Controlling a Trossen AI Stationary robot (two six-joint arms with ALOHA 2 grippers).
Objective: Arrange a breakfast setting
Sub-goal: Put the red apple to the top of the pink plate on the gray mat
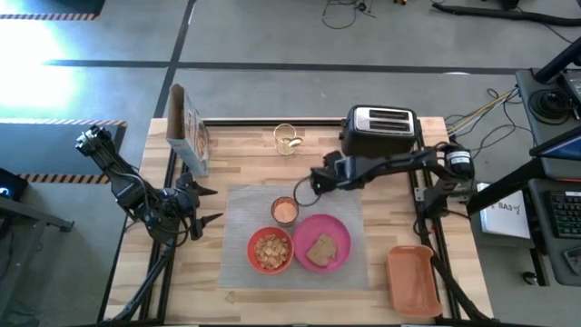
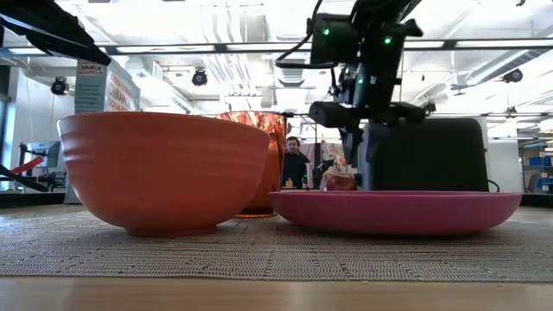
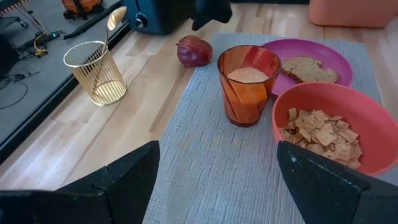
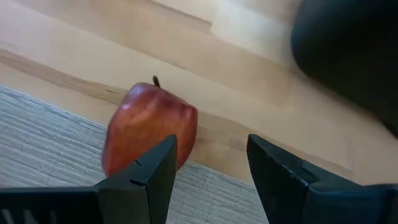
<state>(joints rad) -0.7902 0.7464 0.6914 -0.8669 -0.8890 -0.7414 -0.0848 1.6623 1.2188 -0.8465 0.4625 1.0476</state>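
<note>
The breakfast setting is lying on the grey mat (image 1: 295,238): nearest, the red-orange bowl (image 1: 270,251) of cereal squares and the pink plate (image 1: 322,243) carrying the toast slice (image 1: 320,250) are sitting side by side. Behind them the orange cup (image 1: 285,211) is standing upright. Beyond it, the red apple (image 4: 149,127) is resting at the mat's far edge, with the right gripper (image 4: 208,165) hovering just over it, jaws open and holding nothing. The left gripper (image 1: 205,205) is waiting at the mat's left side, jaws wide and empty.
</note>
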